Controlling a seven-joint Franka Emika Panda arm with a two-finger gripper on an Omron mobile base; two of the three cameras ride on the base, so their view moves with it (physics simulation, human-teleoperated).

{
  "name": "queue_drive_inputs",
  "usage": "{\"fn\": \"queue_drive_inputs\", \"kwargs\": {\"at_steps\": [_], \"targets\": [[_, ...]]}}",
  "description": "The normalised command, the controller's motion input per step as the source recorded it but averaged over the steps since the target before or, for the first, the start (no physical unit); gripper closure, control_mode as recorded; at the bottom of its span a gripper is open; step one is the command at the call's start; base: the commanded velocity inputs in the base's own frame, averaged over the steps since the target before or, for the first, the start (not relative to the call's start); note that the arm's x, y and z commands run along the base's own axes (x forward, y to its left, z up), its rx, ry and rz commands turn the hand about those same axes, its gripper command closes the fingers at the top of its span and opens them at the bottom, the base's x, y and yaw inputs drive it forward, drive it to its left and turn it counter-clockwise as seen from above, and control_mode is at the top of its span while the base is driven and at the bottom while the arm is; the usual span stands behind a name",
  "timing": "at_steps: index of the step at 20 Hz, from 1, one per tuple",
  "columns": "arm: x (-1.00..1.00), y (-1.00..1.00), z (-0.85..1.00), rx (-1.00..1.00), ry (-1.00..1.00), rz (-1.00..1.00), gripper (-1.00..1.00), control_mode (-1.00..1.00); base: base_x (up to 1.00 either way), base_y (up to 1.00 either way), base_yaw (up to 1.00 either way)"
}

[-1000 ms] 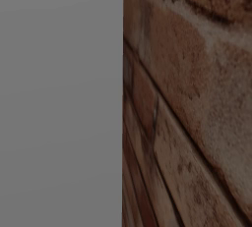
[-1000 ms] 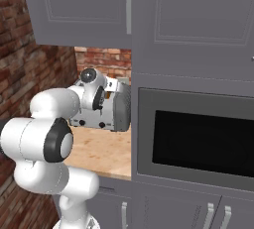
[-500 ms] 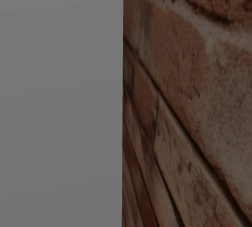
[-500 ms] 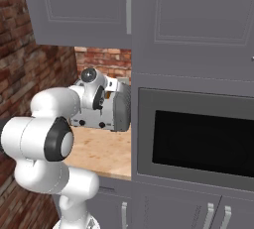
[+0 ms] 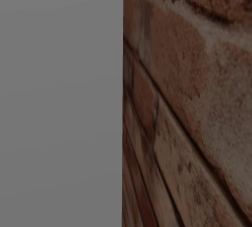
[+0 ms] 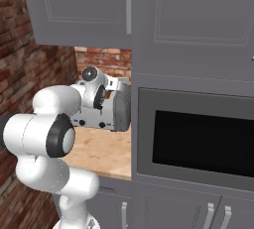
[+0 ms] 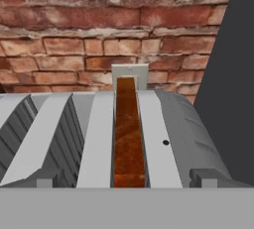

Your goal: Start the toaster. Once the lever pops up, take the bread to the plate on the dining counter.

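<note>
The jaws stand spread as wide as they go and grip nothing; in the hand view the two finger tips (image 7: pixel 43 178) rise at the lower left and lower right, well apart, with the toaster (image 7: pixel 163 139) between and beneath them. The bread (image 7: pixel 128 139) sits down inside one slot of the toaster, seen edge-on as a narrow rust-brown strip running away from the camera, its top standing above the slot's rim and clear of both finger tips. Grey ribbed housing slopes off to either side of that slot. At the far end of the slot a pale square plate on the wall (image 7: pixel 130 72) stands against the brick wall (image 7: pixel 99 20), and a dark grey cabinet side (image 7: pixel 233 74) closes in at the right.

In the right base view the arm (image 6: pixel 47 139) reaches forward from the lower left, its hand lying over the top of the toaster (image 6: pixel 119 111). The toaster rests at the back of the wood tabletop (image 6: pixel 104 153), in the nook under the grey upper cabinets (image 6: pixel 84 10), just beside the built-in microwave (image 6: pixel 198 139)

In the left base view a plain grey panel (image 5: pixel 59 98) meets a close stretch of brick (image 5: pixel 187 98)
</note>
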Motion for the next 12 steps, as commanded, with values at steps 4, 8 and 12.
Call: {"fn": "queue_drive_inputs", "kwargs": {"at_steps": [4, 8, 12], "targets": [[0.03, 0.0, 0.0, 0.0, 0.0, 0.0, -1.0, -1.0, 0.0, 0.0, 0.0], [0.0, 0.0, 0.0, 0.0, 0.0, 0.0, -1.0, -1.0, 0.0, 0.0, 0.0], [0.0, 0.0, 0.0, 0.0, 0.0, 0.0, -1.0, -1.0, 0.0, 0.0, 0.0]]}}
